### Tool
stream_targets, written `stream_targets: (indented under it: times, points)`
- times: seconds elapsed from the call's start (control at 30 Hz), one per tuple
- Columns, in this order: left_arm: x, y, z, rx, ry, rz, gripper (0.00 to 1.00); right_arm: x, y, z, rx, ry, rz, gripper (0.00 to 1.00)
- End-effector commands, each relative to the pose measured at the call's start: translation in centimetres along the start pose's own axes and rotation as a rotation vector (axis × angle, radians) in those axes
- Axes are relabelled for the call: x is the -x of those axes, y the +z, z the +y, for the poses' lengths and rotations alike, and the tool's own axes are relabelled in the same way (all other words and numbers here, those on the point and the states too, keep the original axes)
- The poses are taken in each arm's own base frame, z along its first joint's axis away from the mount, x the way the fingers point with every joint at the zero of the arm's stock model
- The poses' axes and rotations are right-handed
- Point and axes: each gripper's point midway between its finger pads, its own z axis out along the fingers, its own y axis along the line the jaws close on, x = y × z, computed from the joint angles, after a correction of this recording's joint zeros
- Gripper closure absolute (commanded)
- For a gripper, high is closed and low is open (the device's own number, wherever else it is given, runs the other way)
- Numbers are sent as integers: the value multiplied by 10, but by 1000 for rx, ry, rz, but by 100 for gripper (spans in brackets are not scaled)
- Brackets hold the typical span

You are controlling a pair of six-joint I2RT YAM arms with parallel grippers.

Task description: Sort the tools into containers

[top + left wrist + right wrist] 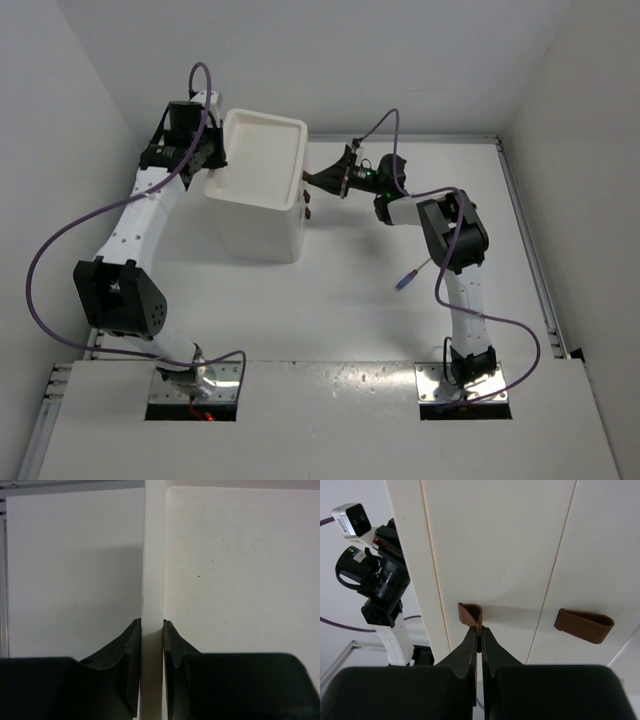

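Arms (140, 220) (455, 240) stretch to the white drawer box (262, 215); left fingers (131, 637) pinch its rim (152, 555), right fingers (471, 644) squeeze a brown knob (470, 612).

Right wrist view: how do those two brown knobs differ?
The left knob is pinched in the right pincer; the right knob is free. The left knob is partly hidden by it; the right knob shows whole. Both are brown and sit on white drawers.
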Motion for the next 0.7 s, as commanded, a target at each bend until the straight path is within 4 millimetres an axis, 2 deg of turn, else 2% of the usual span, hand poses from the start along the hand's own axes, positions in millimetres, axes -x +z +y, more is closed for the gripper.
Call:
stream_targets:
  times: [0.0,0.1,0.13,0.2,0.23,0.33,0.43,0.67]
  points:
    - [-57,-2,-5,1,-67,196,100,3,-15,54,90,-167,-27,100]
    - [-54,-4,2,33,-82,183,100,10,-28,49,73,-164,-49,100]
    - [-51,-7,2,33,-92,174,100,9,-28,55,80,-174,-48,100]
    - [-47,-8,7,50,-97,163,100,15,-41,48,61,-153,-77,100]
    - [-43,-9,7,50,-107,154,100,12,-43,44,54,-143,-69,100]
    - [-45,-6,16,70,-130,161,100,18,-61,43,43,-141,-98,100]
    - [-45,-6,18,66,-136,162,100,12,-70,40,35,-147,-92,100]
    - [-41,-7,22,74,-151,151,100,15,-97,34,15,-131,-131,100]
